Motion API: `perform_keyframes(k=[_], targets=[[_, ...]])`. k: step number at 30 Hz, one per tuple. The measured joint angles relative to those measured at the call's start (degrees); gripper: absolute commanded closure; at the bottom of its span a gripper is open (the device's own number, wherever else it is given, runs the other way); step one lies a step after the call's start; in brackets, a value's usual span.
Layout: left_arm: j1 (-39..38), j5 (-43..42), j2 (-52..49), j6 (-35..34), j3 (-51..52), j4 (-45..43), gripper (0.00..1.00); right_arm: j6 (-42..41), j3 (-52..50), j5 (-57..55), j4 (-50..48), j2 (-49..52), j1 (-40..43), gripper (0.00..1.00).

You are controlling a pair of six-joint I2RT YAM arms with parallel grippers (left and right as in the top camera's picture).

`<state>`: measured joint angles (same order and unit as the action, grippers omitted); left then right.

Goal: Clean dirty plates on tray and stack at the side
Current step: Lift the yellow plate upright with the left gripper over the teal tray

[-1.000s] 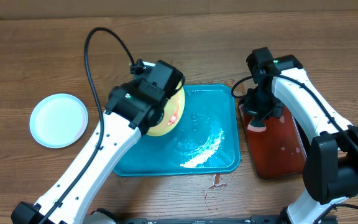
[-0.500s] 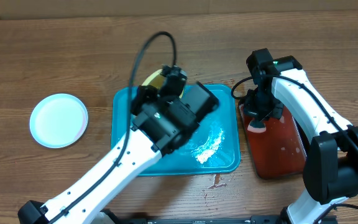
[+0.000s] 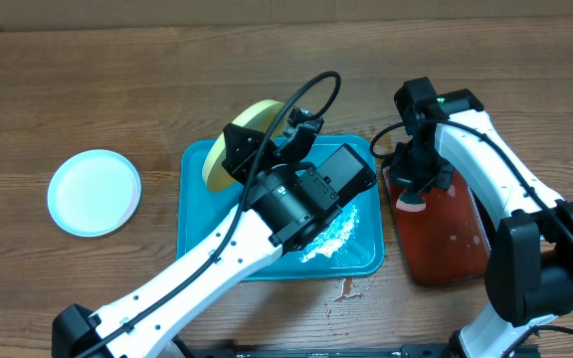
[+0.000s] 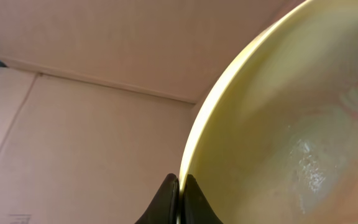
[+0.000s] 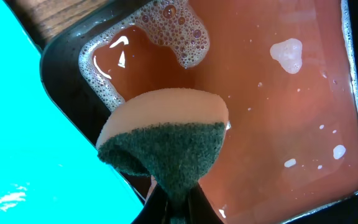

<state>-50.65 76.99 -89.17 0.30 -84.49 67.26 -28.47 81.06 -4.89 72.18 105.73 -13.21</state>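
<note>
A pale yellow plate (image 3: 253,114) is tilted on edge over the back left of the turquoise tray (image 3: 197,214). My left gripper (image 3: 270,137) is shut on its rim. In the left wrist view the plate (image 4: 291,124) fills the right side, wet and glossy, its edge pinched between the black jaws of the left gripper (image 4: 179,182). A pale blue-white plate (image 3: 94,191) lies flat on the table at the left. My right gripper (image 5: 174,200) is shut on a green-and-white sponge (image 5: 166,140), held over the red tray (image 3: 451,239) of soapy water.
Foam and water glisten on the turquoise tray's floor (image 3: 331,234). A small puddle (image 3: 346,290) lies on the wood just in front of that tray. The black-rimmed red tray (image 5: 278,106) sits close against its right side. My left arm crosses above the tray.
My left arm has risen and turned, tilting the yellow plate up on edge over the tray's back left. The right arm and sponge have not moved.
</note>
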Motion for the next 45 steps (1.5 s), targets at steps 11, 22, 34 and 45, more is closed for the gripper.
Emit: perform_keyframes(k=[11, 22, 34, 45], targets=[[0.0, 2.23, -0.11, 1.4, 0.0, -0.2, 0.96, 0.02, 0.0, 0.0, -0.13, 0.0, 0.0, 0.96], [0.0, 2.58, -0.11, 1.4, 0.0, -0.22, 0.96, 0.02, 0.0, 0.0, -0.13, 0.0, 0.0, 0.96], [0.0, 2.58, -0.11, 1.4, 0.0, -0.66, 0.96, 0.02, 0.0, 0.0, -0.11, 0.0, 0.0, 0.96], [0.0, 2.58, -0.11, 1.4, 0.0, -1.05, 0.96, -0.55, 0.0, -0.57, 0.02, 0.0, 0.48, 0.96]])
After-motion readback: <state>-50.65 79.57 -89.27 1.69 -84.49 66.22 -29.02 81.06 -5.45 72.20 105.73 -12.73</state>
